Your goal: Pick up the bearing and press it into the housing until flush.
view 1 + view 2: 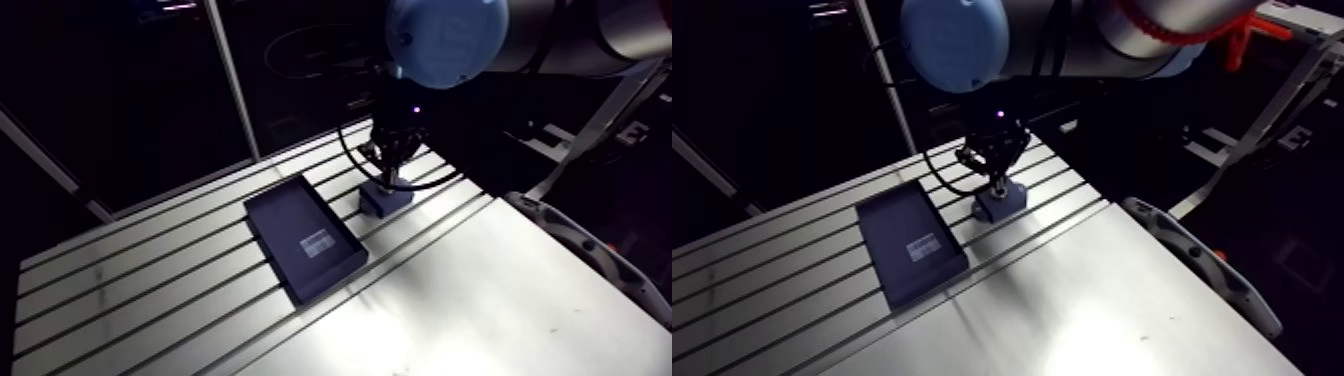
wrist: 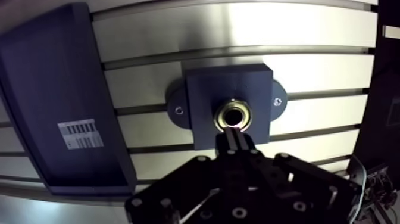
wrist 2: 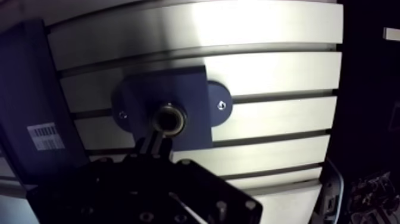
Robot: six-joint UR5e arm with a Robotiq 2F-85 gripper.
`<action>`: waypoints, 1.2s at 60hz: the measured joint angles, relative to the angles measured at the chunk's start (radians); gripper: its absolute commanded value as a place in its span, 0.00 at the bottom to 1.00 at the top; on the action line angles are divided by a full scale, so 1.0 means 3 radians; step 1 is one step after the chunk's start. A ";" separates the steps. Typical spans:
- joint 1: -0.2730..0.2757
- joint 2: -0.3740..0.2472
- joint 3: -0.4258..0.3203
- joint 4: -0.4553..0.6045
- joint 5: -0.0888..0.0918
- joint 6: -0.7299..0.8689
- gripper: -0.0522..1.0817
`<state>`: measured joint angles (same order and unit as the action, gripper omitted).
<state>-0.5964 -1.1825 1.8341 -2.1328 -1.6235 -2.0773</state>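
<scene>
The housing is a dark blue block with two screwed side ears, sitting on the slotted table. A brass-coloured bearing sits in its round bore; how deep it sits I cannot tell. In the wrist view my gripper hangs right over the housing, its two fingers pressed together with nothing between them. Their tips lie at the bearing's near rim. The arm view shows the gripper coming straight down onto the housing.
A flat dark tray with a white barcode label lies beside the housing on the slotted table. A smooth plate covers the table's near side. A grey curved part lies along the table's right edge.
</scene>
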 measured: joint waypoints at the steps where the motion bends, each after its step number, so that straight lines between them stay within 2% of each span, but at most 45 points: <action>1: 0.0000 0.0002 0.0002 -0.0005 0.0001 -0.0002 1.00; 72: -0.0001 0.0136 -0.0027 -0.0133 0.0005 -0.0027 1.00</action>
<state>-0.5967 -1.1416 1.8260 -2.1726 -1.6221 -2.0854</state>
